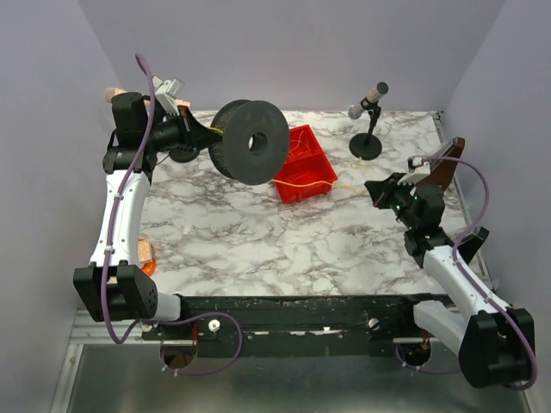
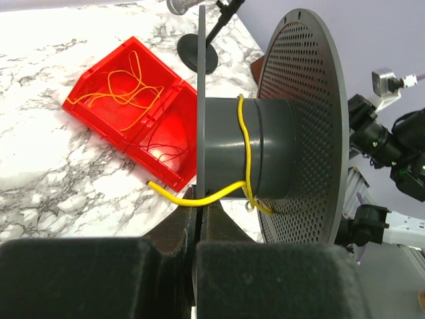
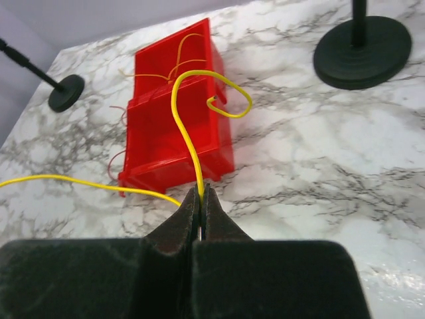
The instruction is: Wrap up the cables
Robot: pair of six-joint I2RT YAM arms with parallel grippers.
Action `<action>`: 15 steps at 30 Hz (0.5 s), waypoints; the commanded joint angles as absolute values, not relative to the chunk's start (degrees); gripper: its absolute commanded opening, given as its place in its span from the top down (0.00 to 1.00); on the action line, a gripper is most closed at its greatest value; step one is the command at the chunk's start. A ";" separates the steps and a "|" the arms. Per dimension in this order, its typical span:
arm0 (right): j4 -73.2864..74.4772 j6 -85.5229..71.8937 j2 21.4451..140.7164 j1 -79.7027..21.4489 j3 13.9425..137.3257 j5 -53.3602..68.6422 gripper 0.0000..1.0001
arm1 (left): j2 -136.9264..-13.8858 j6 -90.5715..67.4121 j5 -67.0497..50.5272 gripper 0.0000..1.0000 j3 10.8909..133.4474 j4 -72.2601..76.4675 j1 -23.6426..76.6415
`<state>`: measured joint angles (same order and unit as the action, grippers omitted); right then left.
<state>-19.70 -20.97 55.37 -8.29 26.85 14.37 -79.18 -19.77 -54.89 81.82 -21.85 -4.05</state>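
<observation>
My left gripper point(image 1: 203, 138) is shut on the thin flange of a black spool point(image 1: 250, 142) and holds it up above the table's back left. In the left wrist view my left gripper point(image 2: 200, 203) clamps the flange edge, and a yellow cable point(image 2: 246, 149) loops once around the spool's grey hub point(image 2: 272, 149). That cable point(image 1: 314, 182) runs right past the red bin to my right gripper point(image 1: 380, 191). In the right wrist view my right gripper point(image 3: 201, 193) is shut on the cable point(image 3: 178, 116), whose free end curls above the jaws.
A red two-compartment bin point(image 1: 306, 163) holds several more thin yellow-orange cables point(image 2: 123, 90). A microphone on a round-based stand point(image 1: 368, 129) is at the back right, and a second round base point(image 1: 183, 155) is near the left gripper. An orange object point(image 1: 146, 256) lies by the left arm.
</observation>
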 commanded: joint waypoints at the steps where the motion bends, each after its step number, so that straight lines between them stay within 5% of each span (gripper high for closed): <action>1: -18.98 -20.40 57.74 -5.36 30.40 13.80 0.99 | -77.17 -18.38 -59.76 1.00 82.53 -22.58 -4.40; 15: -21.97 -17.31 67.41 -2.99 45.69 14.76 0.99 | -78.92 15.35 -66.45 1.00 87.62 -59.29 1.83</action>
<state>-19.70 -18.61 65.52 -3.29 41.82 14.26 -79.07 -2.00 -60.90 83.02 -42.00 -1.54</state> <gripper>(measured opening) 0.014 0.018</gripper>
